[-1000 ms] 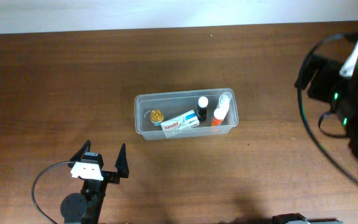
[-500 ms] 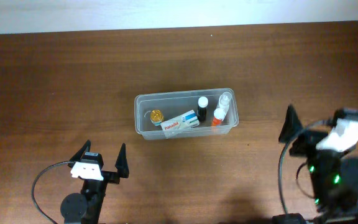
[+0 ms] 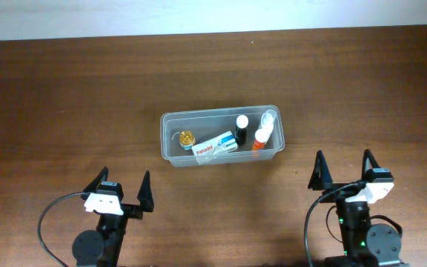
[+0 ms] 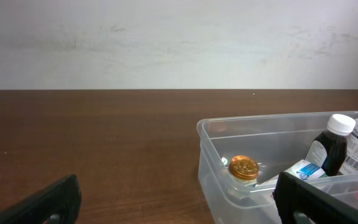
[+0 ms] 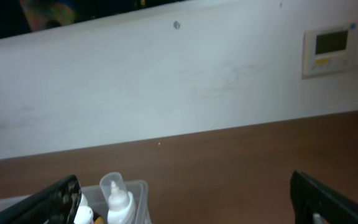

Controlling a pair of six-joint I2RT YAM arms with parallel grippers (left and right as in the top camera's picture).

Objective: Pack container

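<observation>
The left gripper [image 3: 124, 178] sits well above the desk [image 3: 65, 96] with its two fingers spread wide and nothing between them. The right gripper [image 3: 342, 157] is the same: jaws wide apart, empty, pointing towards the far edge of the desk.

The container [image 3: 222, 138] stands on the desk ahead of both grippers, well apart from each. It is ahead and to the right of the left gripper, and ahead and to the left of the right gripper, so it lies roughly between the two. Its long side runs across the grippers' line of sight.

Inside the container, starting at the end nearest the left gripper, there is a small jar [image 3: 187, 138] with a gold cap. Next to it a white box [image 3: 216, 146] with red lettering lies flat at a slight angle. Past the box, towards the right gripper's end, a dark bottle [image 3: 241, 127] with a white cap stands upright. Beside that is an orange bottle [image 3: 260, 139] with a white top, and a clear bottle [image 3: 270, 119] is at the far corner.

In the left wrist view the near left corner of the container shows past the right-hand finger [image 4: 316, 196], with the gold cap behind the clear wall. In the right wrist view only the container's end corner appears, low and just inside the left-hand finger [image 5: 48, 202], with two white bottle tops showing there. Beyond the desk is a pale wall [image 5: 166, 87] with a small panel [image 5: 332, 51] mounted on it, up and to the right of the gripper.
</observation>
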